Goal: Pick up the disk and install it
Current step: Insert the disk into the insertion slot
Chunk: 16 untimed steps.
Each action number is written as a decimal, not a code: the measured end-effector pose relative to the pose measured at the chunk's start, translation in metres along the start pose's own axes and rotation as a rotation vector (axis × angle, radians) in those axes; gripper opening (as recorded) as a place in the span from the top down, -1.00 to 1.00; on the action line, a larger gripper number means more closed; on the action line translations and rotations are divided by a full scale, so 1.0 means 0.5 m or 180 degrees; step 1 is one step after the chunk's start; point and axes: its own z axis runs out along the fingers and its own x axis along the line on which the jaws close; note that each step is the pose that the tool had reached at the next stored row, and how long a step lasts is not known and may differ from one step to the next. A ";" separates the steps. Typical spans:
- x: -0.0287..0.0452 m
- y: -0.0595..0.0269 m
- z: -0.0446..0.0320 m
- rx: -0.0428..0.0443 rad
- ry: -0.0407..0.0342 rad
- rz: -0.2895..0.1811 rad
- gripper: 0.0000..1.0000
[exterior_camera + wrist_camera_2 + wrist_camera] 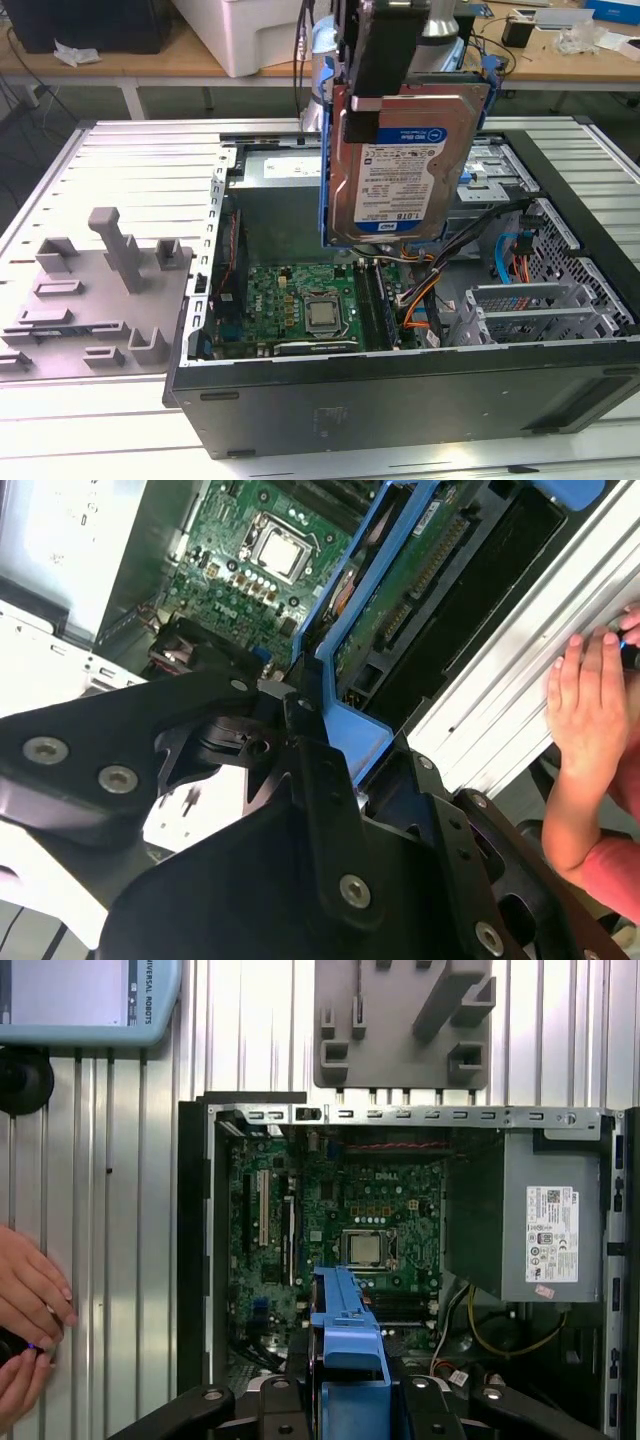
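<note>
Silver and blue-railed, the disk (400,165) hangs on edge above the open computer case (400,400). The end effector (385,95) is clamped on its upper edge, holding it high, I'd guess, to clear the case walls. The drive bay (540,310) sits at four o'clock from it.

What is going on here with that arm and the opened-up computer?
A robot arm's gripper is clamped on a flat silver hard drive in a blue plastic frame and holds it on edge in the air above an open black computer case. The drive is not yet seated in the case, and the green circuit board lies exposed below. A person's hand is at the edge of the ribbed metal table.
</note>
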 end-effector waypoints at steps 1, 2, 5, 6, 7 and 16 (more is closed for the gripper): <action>0.000 -0.006 0.000 0.0000 0.0000 0.0000 0.26; 0.001 -0.012 0.000 -0.0001 0.0000 0.0000 0.26; 0.004 -0.030 0.000 -0.0005 -0.0001 0.0000 0.26; 0.005 -0.035 0.000 -0.0007 -0.0001 0.0000 0.26; 0.006 -0.041 0.000 -0.0008 -0.0001 0.0000 0.26; 0.026 -0.158 -0.001 -0.0020 -0.0008 -0.0001 0.26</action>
